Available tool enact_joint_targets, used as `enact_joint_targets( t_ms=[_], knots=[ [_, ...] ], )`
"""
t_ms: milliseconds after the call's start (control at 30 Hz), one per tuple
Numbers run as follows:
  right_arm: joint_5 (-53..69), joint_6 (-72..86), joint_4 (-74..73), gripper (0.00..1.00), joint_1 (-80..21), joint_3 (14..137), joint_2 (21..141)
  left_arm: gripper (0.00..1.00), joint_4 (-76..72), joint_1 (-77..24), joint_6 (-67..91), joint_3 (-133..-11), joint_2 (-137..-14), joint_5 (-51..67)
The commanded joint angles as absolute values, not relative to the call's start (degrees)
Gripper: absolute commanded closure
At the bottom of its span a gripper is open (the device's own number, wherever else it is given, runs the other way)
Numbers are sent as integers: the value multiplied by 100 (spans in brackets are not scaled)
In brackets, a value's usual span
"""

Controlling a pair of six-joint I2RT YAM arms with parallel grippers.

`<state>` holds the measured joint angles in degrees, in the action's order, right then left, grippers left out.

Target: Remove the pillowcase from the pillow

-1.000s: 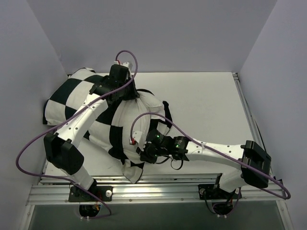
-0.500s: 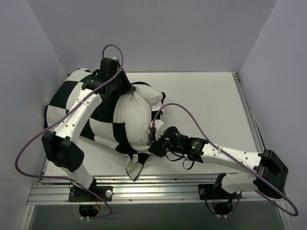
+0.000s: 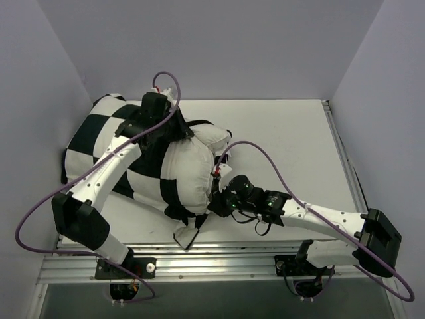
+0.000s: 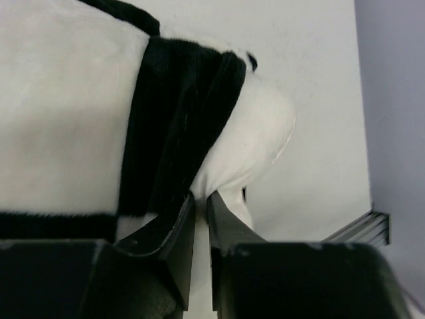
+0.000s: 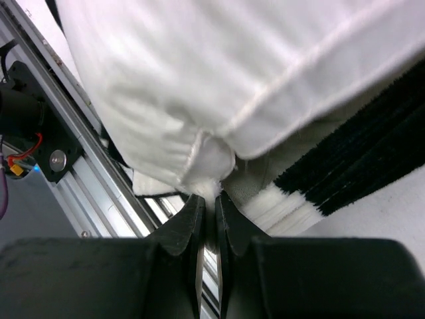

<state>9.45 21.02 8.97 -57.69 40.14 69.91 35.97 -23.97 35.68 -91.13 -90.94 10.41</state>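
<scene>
At the table's near edge the right gripper (image 5: 207, 199) is clamped on a small pinch of the pillowcase's white hem, just beside the pillow's bare near corner. The stripping looks partly done: the pillow's white end is out near the middle of the table (image 3: 285, 139), while the checkered cover wraps its far-left part. Farther back, the left gripper (image 4: 199, 206) sits at the cover's black edge with its jaws a narrow slit apart; whether it grips fabric I cannot tell. The next move probably calls for keeping a firm hold on that hem, then pulling cover and pillow apart. No label or writing is readable.
</scene>
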Motion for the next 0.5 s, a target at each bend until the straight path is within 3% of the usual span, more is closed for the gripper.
enact_joint_targets(
  t_ms=[0,33,133,167,267,467],
  knots=[
    [765,2162,237,100,-5635,4078,6496,78,2453,-2653,2638,-8317,-8079,238],
    [773,2093,385,100,-5529,4069,6478,63,2209,-2715,2576,-8036,-7703,98],
    [896,2004,789,100,-5406,3947,6548,35,1830,-2917,2382,-7139,-7043,53],
    [940,1995,887,100,-5362,3903,6652,31,1767,-3066,2251,-6858,-6910,-121],
    [1177,1986,1265,100,-5309,3745,6811,22,1512,-3400,1795,-6540,-6478,-202],
    [1345,2092,1608,100,-5265,3551,6838,17,1310,-4806,618,-6074,-6302,-834]
  ],
)
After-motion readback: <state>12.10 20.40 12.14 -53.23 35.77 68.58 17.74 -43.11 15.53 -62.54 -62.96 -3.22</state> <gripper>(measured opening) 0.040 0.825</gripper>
